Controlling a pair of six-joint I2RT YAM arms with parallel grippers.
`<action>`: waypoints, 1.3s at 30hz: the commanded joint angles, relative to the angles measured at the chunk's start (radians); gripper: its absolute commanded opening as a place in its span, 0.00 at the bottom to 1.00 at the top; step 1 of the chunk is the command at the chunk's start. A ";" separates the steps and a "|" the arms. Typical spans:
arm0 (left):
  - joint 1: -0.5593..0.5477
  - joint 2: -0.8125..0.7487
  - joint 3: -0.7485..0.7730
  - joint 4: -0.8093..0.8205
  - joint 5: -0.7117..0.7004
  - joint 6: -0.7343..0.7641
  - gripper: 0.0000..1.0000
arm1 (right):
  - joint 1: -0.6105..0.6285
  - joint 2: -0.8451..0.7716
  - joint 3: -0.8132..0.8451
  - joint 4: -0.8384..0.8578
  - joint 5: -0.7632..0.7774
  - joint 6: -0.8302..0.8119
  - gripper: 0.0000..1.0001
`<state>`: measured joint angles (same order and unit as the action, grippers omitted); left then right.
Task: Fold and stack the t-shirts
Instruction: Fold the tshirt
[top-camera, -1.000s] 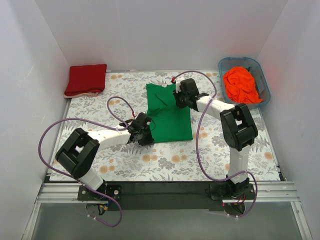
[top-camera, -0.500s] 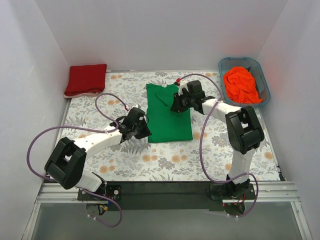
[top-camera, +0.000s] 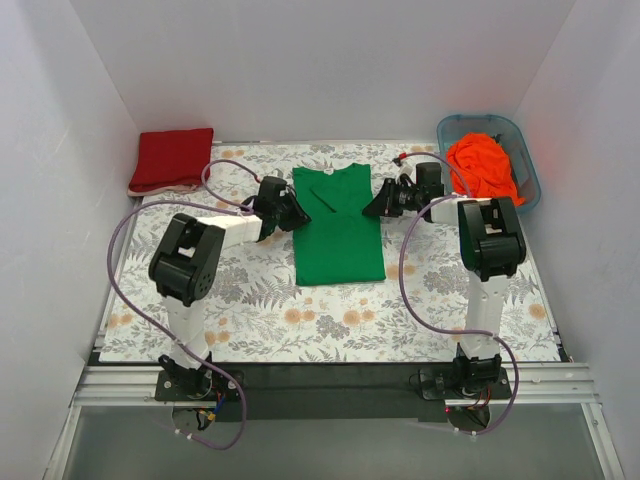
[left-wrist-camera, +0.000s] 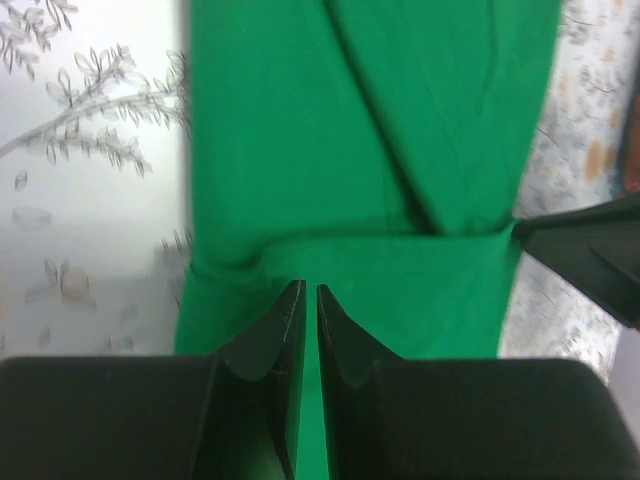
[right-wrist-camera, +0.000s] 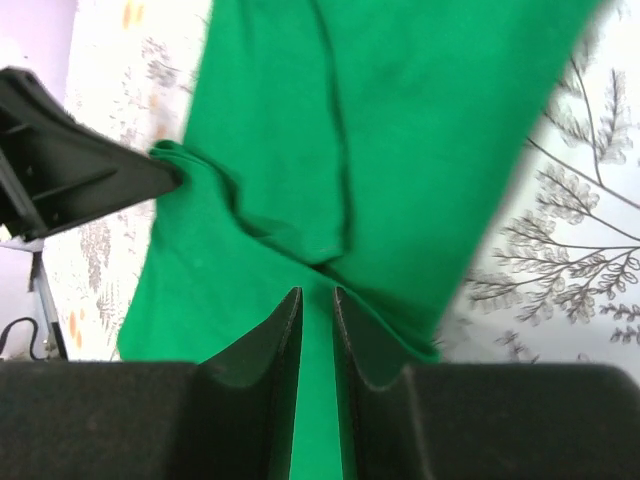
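The bright green t-shirt lies folded into a long strip in the middle of the floral mat. My left gripper is at its left edge, and my right gripper is at its right edge, opposite. In the left wrist view my gripper is shut on the puckered green cloth. In the right wrist view my gripper is likewise shut on the green cloth. The dark red t-shirt lies folded at the back left. The bright orange t-shirt lies crumpled in the tub.
The blue-grey plastic tub stands at the back right corner. White walls close in the left, back and right sides. The floral mat covers the table, and purple cables loop over it by both arms.
The left arm has reached further back. The left gripper moved from the shirt's front left corner to its left edge; the right gripper moved from over the shirt to its right edge.
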<state>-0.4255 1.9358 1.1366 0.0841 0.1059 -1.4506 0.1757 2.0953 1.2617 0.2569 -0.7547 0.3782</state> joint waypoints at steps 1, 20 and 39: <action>0.037 0.066 0.064 0.054 0.038 0.029 0.08 | -0.013 0.077 0.050 0.062 -0.061 0.051 0.24; 0.045 -0.348 -0.199 0.000 0.146 -0.054 0.23 | 0.001 -0.319 -0.286 0.111 -0.110 0.129 0.23; -0.056 -0.336 -0.572 0.042 0.161 -0.217 0.13 | 0.012 -0.181 -0.625 0.209 -0.198 -0.021 0.19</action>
<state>-0.4961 1.6115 0.6083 0.1596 0.3157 -1.6405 0.2161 1.8881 0.6716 0.4370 -0.9951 0.4187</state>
